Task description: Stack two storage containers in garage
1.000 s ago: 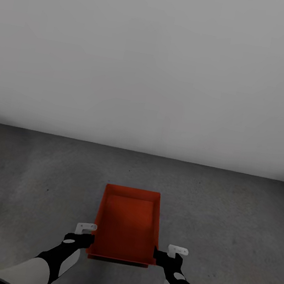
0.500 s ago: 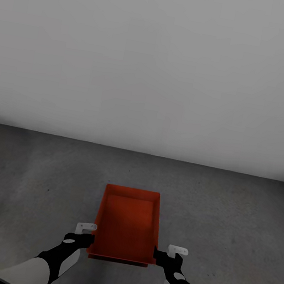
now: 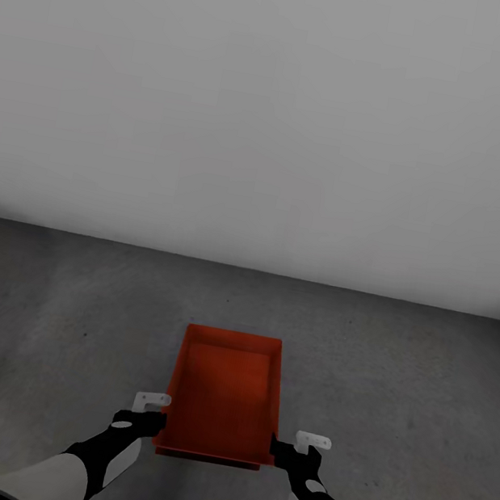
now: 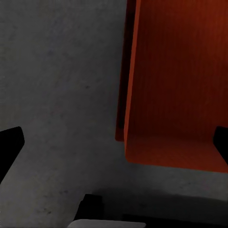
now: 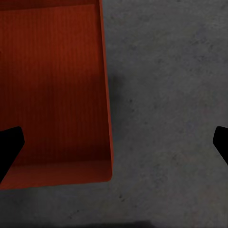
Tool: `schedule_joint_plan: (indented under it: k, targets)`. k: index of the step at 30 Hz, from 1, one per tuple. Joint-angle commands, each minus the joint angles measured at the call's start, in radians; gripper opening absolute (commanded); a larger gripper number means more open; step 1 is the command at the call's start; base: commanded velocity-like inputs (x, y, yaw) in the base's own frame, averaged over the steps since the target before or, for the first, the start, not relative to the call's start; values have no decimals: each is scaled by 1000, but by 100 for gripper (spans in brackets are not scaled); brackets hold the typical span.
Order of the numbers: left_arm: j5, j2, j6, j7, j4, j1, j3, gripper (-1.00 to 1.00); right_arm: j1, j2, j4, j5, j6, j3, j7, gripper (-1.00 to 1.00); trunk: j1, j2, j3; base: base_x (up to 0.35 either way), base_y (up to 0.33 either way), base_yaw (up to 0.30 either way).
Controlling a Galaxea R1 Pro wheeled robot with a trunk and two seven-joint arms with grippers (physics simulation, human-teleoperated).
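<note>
Red-orange rectangular open-top bin with ribbed walls (image 3: 222, 397) sits over the dark grey rough concrete floor (image 3: 66, 316), long axis running near to far, centred ahead of the robot. In the left wrist view (image 4: 175, 95) a second red edge shows just beside and below the left wall; whether that is another bin beneath or part of the same bin, I cannot tell. Plain white wall (image 3: 275, 107) stands beyond.

Left gripper (image 3: 146, 410) flanks the near-left corner, right gripper (image 3: 303, 448) the near-right corner. Both wrist views show the dark fingertips spread wide, one inside the bin wall and one outside (image 5: 52, 95). Nothing is clamped.

Judgement: placement step in the garage, bin apparently set down and released. Whether it rests fully on its support is not resolved.

Next move calls for lifting both arms straight up clear of the walls, without nudging the bin.
</note>
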State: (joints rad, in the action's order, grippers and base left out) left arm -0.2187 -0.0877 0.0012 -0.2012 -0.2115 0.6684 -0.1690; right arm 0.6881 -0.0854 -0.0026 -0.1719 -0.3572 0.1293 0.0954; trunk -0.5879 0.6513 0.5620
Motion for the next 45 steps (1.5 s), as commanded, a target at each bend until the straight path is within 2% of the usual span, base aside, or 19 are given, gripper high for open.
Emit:
schedule_joint_plan:
  k: [1, 9, 45]
  targets:
    - [-10, 0, 0, -6, -1, 0, -9, 100, 1, 0, 1, -9, -3, 9, 3, 100, 0, 1, 1, 0, 0, 0]
    - [-11, -2, 1, -7, 1, 0, -7, 100, 1, 0, 1, -9, -3, 9, 3, 100, 0, 1, 1, -147, 0, 0]
    - [-13, 0, 1, -7, 1, 0, -6, 100, 1, -1, 1, -9, -3, 9, 3, 100, 0, 1, 1, -319, 0, 0]
